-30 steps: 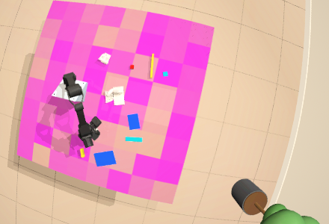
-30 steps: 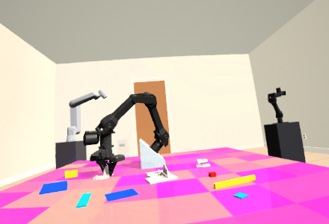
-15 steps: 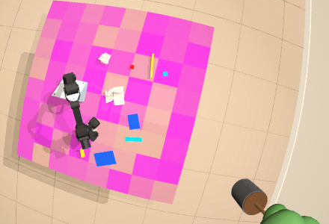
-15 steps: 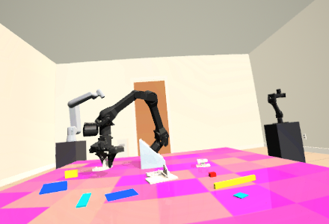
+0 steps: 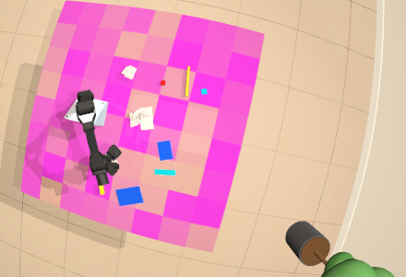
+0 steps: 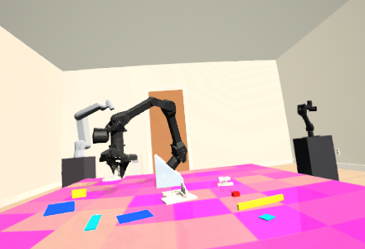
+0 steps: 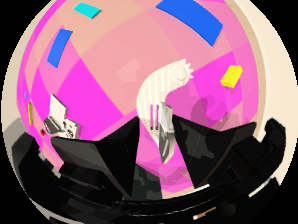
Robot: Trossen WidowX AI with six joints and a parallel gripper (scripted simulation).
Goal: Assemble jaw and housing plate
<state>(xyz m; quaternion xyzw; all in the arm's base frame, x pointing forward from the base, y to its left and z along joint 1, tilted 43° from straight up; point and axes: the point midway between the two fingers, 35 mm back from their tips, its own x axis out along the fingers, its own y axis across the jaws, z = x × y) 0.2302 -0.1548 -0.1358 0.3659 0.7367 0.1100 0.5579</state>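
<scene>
My gripper (image 5: 113,161) (image 6: 118,174) (image 7: 154,119) points down and is shut on a white curved jaw (image 6: 111,179) (image 7: 150,92). The jaw hangs above the mat; its gear teeth show at its far end in the wrist view, and the fingers hold its narrow part. The white base assembly (image 5: 147,119) (image 6: 182,199) (image 7: 71,127) rests mid-mat, with a raised piece on it. Its pins and fitted jaw are too small to make out. Another small white part (image 5: 129,72) (image 6: 225,183) lies farther off, possibly the housing plate.
A yellow block (image 5: 101,189) (image 6: 79,193) (image 7: 231,76) lies near my hand. Two blue sheets (image 5: 129,196) (image 5: 165,150) and a cyan strip (image 5: 165,172) lie nearby. A red cube (image 5: 162,83), a yellow bar (image 5: 187,81) and a cyan square (image 5: 204,91) lie beyond the base.
</scene>
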